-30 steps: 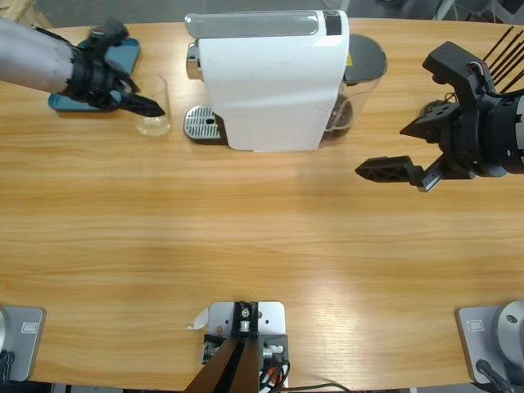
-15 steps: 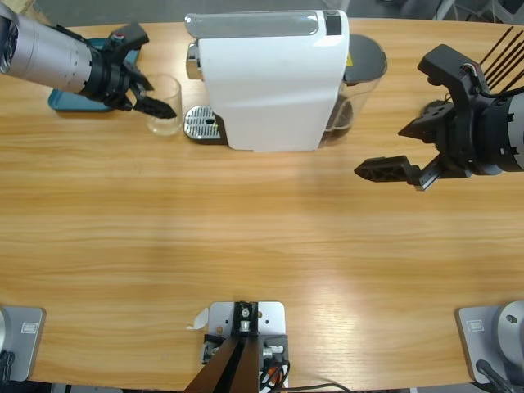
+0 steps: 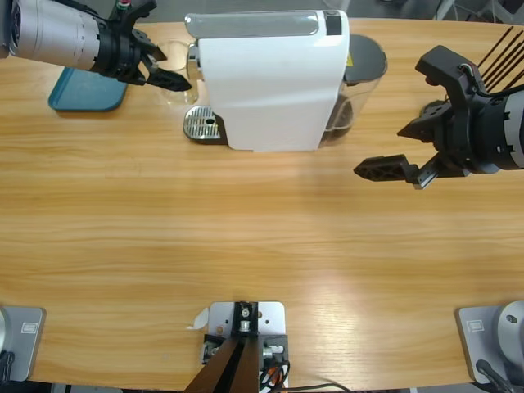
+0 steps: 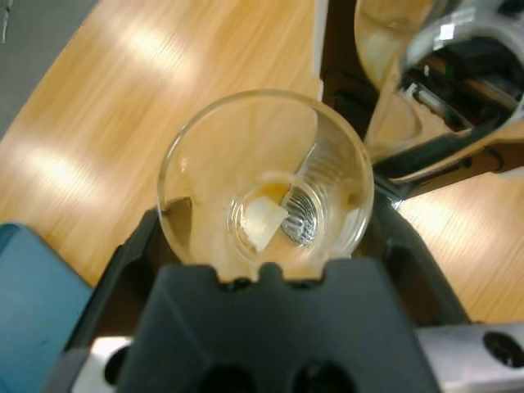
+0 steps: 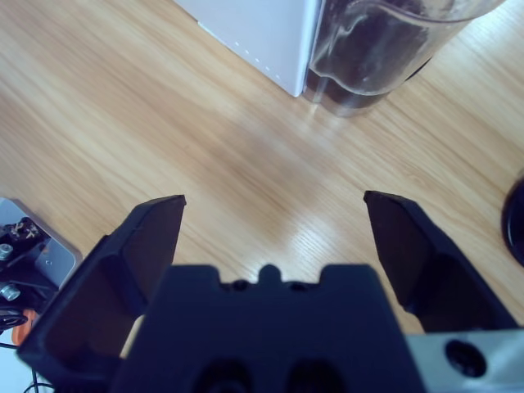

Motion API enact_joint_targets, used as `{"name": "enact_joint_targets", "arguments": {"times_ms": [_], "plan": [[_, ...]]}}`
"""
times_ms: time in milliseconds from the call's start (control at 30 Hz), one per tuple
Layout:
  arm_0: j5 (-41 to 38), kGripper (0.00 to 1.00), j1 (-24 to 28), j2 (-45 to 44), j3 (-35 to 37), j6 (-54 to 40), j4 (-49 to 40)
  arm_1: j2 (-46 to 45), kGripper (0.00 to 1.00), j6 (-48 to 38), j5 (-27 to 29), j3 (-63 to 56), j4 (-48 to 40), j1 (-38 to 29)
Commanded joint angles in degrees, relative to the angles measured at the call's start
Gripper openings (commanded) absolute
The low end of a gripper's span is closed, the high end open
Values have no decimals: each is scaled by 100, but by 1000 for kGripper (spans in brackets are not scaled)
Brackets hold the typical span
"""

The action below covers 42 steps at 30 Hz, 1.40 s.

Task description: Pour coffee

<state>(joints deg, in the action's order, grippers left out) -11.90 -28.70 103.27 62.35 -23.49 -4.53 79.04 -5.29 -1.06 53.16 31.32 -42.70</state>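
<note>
A long wooden surface (image 3: 262,246), its pale grain running side to side, fills the frame from edge to edge in the high view. A white coffee machine (image 3: 266,78) stands on it at upper centre, with a round perforated metal drip tray (image 3: 202,124) at its lower left corner and a clear, dark-lidded water tank (image 3: 360,82) against its right side. A teal tray (image 3: 82,92) lies flat on the wood at upper left, well apart from the machine.
</note>
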Motion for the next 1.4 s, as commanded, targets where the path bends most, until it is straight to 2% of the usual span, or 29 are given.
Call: {"name": "enact_joint_targets", "arguments": {"times_ms": [33,300,633,700,733,767,867,900,967,1400], "plan": [[-357,292,-57,389,-608,-33,402,200,987,98,-131,-183,-65,60],[-566,292,-57,571,-955,-45,927,166,987,98,-149,-194,-65,60],[-954,295,-66,798,-967,-77,1458,215,982,116,-175,-192,-65,60],[-972,410,-75,844,-962,-77,1528,217,982,116,-175,-190,-65,60],[-974,421,-75,874,-962,-77,1572,217,982,116,-175,-190,-65,60],[-979,482,-75,893,-963,-75,1586,217,982,116,-175,-185,-65,60],[-977,851,-75,867,-1023,-42,1586,208,982,116,-175,-192,-65,60],[-979,942,-76,835,-1067,-42,1586,208,982,116,-175,-192,-65,60],[-981,982,-83,765,-1130,-42,1586,208,982,116,-175,-192,-65,60],[-963,991,-147,413,-1461,-59,1586,165,983,112,-184,-217,-77,60]]}}
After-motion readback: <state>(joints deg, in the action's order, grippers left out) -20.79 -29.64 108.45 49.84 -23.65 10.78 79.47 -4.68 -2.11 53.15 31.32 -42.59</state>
